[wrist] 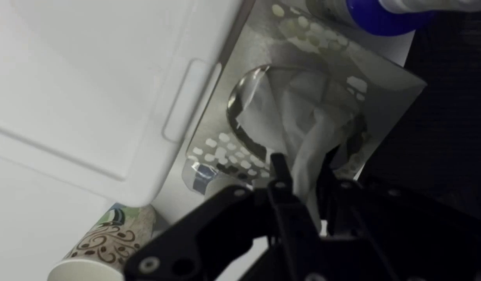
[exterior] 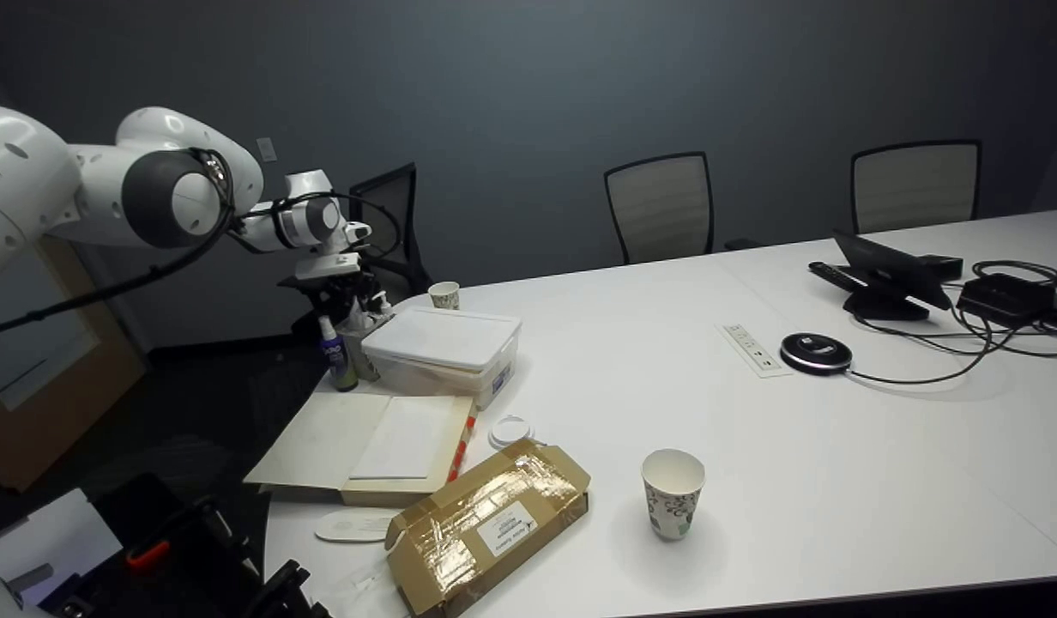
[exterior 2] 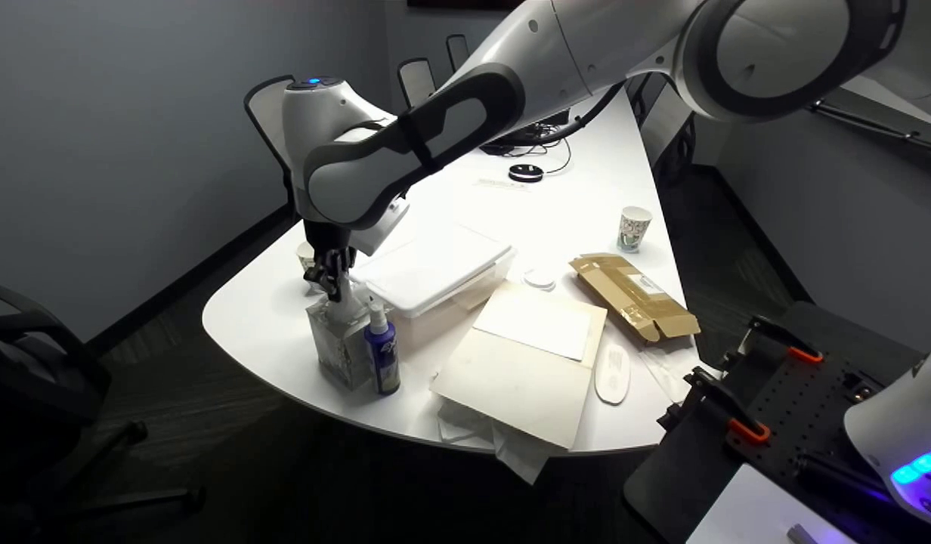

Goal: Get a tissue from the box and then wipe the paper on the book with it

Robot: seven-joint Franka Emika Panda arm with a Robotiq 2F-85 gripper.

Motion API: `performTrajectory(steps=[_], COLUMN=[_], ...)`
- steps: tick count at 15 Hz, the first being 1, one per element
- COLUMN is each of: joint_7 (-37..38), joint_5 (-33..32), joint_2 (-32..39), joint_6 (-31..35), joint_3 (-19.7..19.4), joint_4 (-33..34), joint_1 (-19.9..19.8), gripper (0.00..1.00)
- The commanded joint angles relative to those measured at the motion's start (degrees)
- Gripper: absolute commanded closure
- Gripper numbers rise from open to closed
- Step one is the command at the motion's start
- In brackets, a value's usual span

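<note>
In the wrist view the gripper [wrist: 303,168] comes in from 6 o'clock, its fingers [wrist: 280,169] drawn close together with the tissue [wrist: 310,144] pinched between them. From there it runs down into the oval opening of the box [wrist: 256,47], whose grey top carries pale spots. Around the box, a white-lidded bin [wrist: 88,78] stands at 9 o'clock, a blue-collared bottle [wrist: 381,17] between 1 and 2, and a patterned paper cup [wrist: 107,238] at 8.

In an exterior view the arm [exterior 2: 564,60] reaches down from 1 o'clock, and the gripper hangs right over the box, at its 12 o'clock, with tissue bridging the two. The bottle stands just beside the box at 3 o'clock. Farther out at 3 o'clock the book [exterior 2: 503,378] lies open, the paper [exterior 2: 537,325] flat on it toward 1 o'clock.

In an exterior view the gripper is at 9 o'clock, too dark and small to show its finger gap. Bin and bottle partly hide the box. A brown cardboard packet [exterior: 494,524] lies near the book at its 4 o'clock; another paper cup [exterior: 673,498] stands at the packet's 3 o'clock. A black disc [exterior: 816,353] rests on the tabletop [exterior: 614,369] at 3 o'clock.
</note>
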Motion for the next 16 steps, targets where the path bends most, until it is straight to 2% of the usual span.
performTrajectory(steps=[1,6,11,16], joint_7=[-2.4,-2.3,-1.7,-0.7], joint_5=[2.2,2.6,1.9,1.9], joint_2=[2.0,0.8,-1.2,-6.7], joint_6=[-6.1,-10.9,-12.1,-12.4], joint_3=[-0.5,0.6,0.7,0.7], joint_4=[6.0,9.3,12.4,11.2], joint_1=[0.9,0.3,0.6,0.0], gripper=[1.0,1.0,1.0,1.0])
